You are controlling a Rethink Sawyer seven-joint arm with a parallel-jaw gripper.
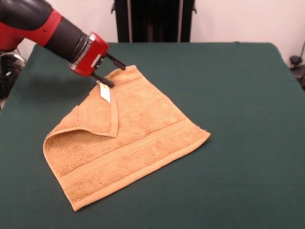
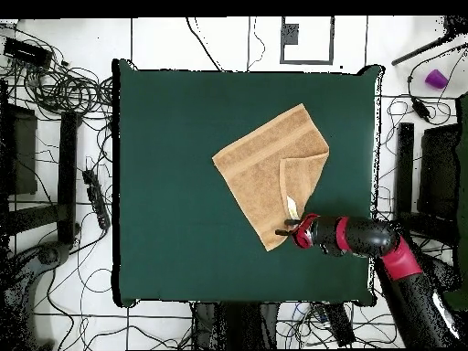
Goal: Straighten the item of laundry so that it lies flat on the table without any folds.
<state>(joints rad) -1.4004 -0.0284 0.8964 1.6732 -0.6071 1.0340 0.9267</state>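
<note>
The orange-tan towel (image 1: 143, 131) lies on the dark green table (image 1: 243, 95), left of centre in the front view. A triangular flap (image 1: 97, 114) is folded over onto it, with the white label (image 1: 105, 92) at the flap's far end. My gripper (image 1: 115, 75) is low at the towel's far corner, right by the label. Its two dark fingers stand apart, with the towel's edge between them. In the overhead view the towel (image 2: 265, 160) sits right of the table's (image 2: 174, 183) centre, and the gripper (image 2: 289, 228) is at its lower edge by the label (image 2: 291, 205).
The arm (image 1: 47, 26) comes in from the upper left in the front view, and from the lower right in the overhead view (image 2: 366, 236). The black pedestal (image 1: 152, 19) stands behind the table. Cables and equipment (image 2: 64, 137) lie on the floor around it.
</note>
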